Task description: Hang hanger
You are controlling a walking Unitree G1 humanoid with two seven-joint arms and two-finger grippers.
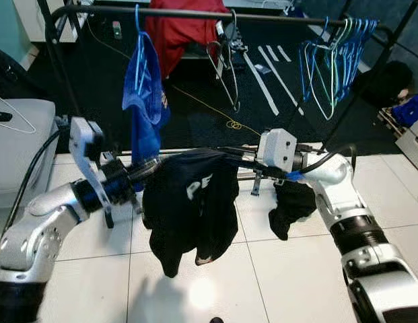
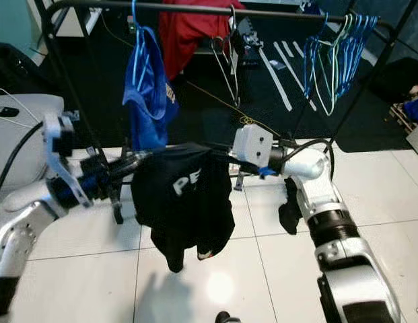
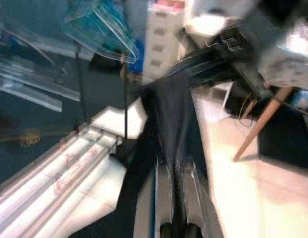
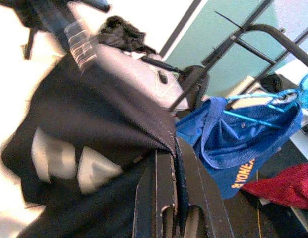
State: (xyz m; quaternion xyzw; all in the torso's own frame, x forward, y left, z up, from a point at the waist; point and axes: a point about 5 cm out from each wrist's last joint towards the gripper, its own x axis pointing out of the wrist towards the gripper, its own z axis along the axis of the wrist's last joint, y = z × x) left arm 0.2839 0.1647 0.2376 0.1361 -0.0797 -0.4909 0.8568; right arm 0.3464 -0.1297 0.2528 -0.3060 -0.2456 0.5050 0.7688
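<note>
Left arm: silver, bent at the elbow, forearm raised and directed inward toward the right. Left gripper (image 1: 143, 169): its 2 black fingers are pressed together on the black shirt (image 1: 192, 208).

Right arm: silver, reached up and inward toward the left, wrist held level. Right gripper (image 1: 225, 158): its 2 black fingers are clamped on the same shirt's opposite edge.

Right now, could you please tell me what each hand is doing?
Left hand: closed on one side of the black shirt.
Right hand: closed on the shirt's other side.
</note>
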